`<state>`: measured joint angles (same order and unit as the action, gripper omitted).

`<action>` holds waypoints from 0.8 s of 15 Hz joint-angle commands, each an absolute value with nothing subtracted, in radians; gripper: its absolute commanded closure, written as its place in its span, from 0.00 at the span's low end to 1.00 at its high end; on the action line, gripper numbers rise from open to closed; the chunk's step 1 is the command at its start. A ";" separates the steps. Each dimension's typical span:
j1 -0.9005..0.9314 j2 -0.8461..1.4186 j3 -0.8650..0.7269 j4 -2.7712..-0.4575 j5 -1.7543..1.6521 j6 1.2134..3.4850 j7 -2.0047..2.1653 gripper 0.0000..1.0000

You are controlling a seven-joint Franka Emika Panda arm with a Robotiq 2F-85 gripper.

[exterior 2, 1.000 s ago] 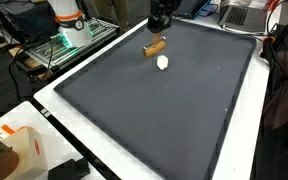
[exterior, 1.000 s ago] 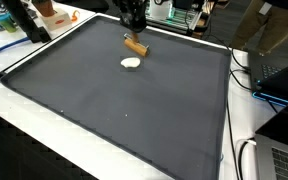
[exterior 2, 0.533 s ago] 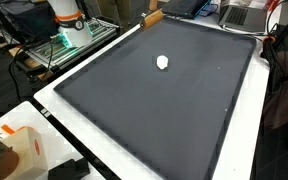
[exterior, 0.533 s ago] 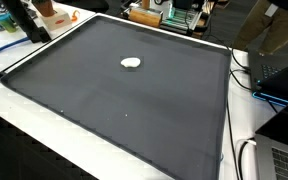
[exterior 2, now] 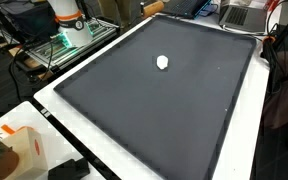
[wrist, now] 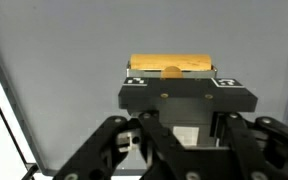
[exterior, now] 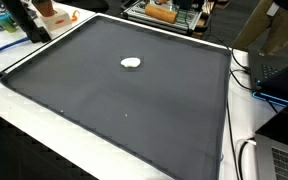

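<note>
sitting crosswise in the grip of the hand (wrist: 174, 78), wooden roller (wrist: 171, 66)

We've got 3 cameras on this one. 2 sit outside the robot, both high up and angled steeply down, far enough back that the dark mat (exterior: 124, 115) nearly fills the frame. In an exterior view we look from a near corner toward the cluttered rack (exterior: 169, 12) at the far edge; in an exterior view the mat (exterior 2: 174, 110) runs diagonally, seen from another side. Both share the mat and the small white object (exterior: 131, 63) on it. The wrist view sits right behind the gripper (wrist: 172, 76), super close, looking past its black body at the wooden roller (wrist: 171, 64) and grey mat
</note>
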<state>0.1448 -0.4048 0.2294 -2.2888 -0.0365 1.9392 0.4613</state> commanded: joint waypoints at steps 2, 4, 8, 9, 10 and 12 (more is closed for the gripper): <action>0.123 -0.444 0.248 -2.305 -0.031 1.952 0.507 0.52; 0.109 -0.428 0.241 -2.304 -0.038 1.973 0.501 0.77; 0.083 -0.370 0.143 -2.279 -0.047 2.024 0.276 0.77; 0.074 -0.354 0.117 -2.269 -0.048 2.020 0.212 0.77; 0.065 -0.340 0.089 -2.257 -0.048 2.005 0.143 0.77; 0.052 -0.320 0.050 -2.245 -0.044 2.005 0.034 0.77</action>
<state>0.0648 -0.3498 0.0978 -2.2797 -0.0436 2.0195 0.1724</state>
